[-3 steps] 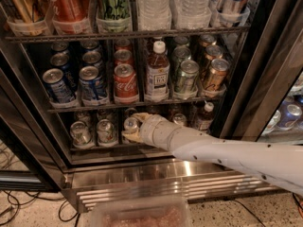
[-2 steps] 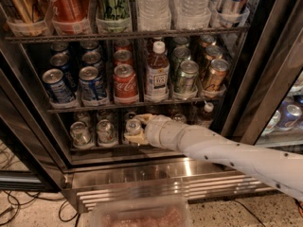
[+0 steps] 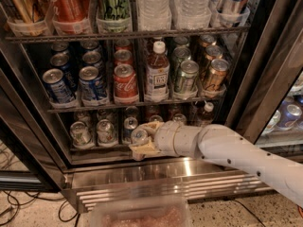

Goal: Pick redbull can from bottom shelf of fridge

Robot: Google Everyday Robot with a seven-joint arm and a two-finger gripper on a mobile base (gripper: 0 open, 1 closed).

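One white arm (image 3: 246, 156) enters from the lower right and reaches into the open fridge (image 3: 265, 56), ending at the front of the bottom shelf (image 3: 94, 149). We see the end effector (image 3: 138, 140) at the shelf's front edge, just above the shiny steel base panel (image 3: 142, 175). Its two cream fingers (image 3: 144, 151) are closed from above and below on the redbull can (image 3: 139, 134). The can shows its silver top to us and sits between the fingers at the shelf's lip, near the middle of the row. To its left, two silver cans (image 3: 80, 132) stand in clear trays, well apart from the end effector. Another small can (image 3: 130, 123) stands just behind the held one. A small capped bottle (image 3: 206, 110) stands at the right end of the same shelf, above the arm. On the rack above we note blue cans (image 3: 57, 85), a red cola can (image 3: 124, 80), a labelled bottle (image 3: 157, 73), green cans (image 3: 186, 75) and a copper can (image 3: 215, 74). Dark cables (image 3: 19, 207) lie on the speckled floor at lower left, and a clear plastic bin (image 3: 137, 213) sits at the bottom edge.
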